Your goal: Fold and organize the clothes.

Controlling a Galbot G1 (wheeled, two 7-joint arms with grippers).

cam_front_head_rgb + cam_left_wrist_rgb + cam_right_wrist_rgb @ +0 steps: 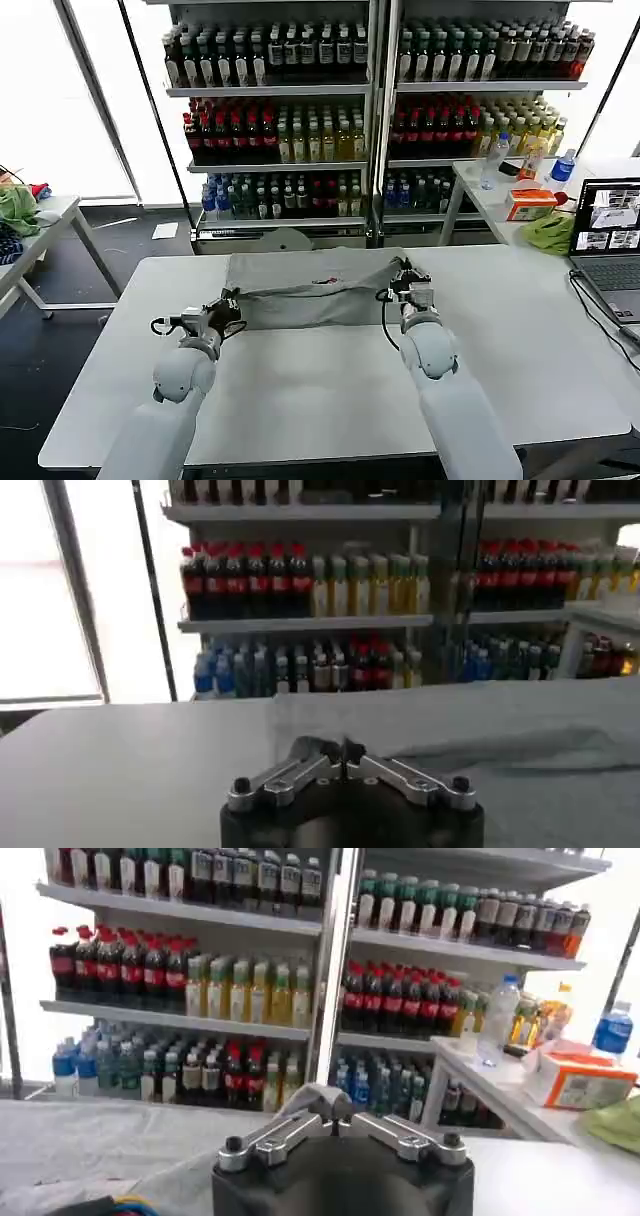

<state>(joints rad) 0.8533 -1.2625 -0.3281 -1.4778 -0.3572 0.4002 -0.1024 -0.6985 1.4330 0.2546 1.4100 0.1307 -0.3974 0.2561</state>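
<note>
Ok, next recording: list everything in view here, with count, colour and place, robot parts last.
grey shirt: one, grey with small red print, far half of the table.
table: one, white, in front of the robot.
drink shelves: two racks, bottles in dark, red, yellow and blue rows, behind the table.
side tables: two, white, one left and one right, the right one holding bottles and an orange box.
lime-green cloth: one, right.
laptop: one, right edge.
left gripper: jaws shut on the shirt's left edge.
right gripper: jaws shut on its right edge.

the shirt (300,285) lies folded, so its collar and sleeves are hidden; its small chest print (324,281) is too tiny to read.
</note>
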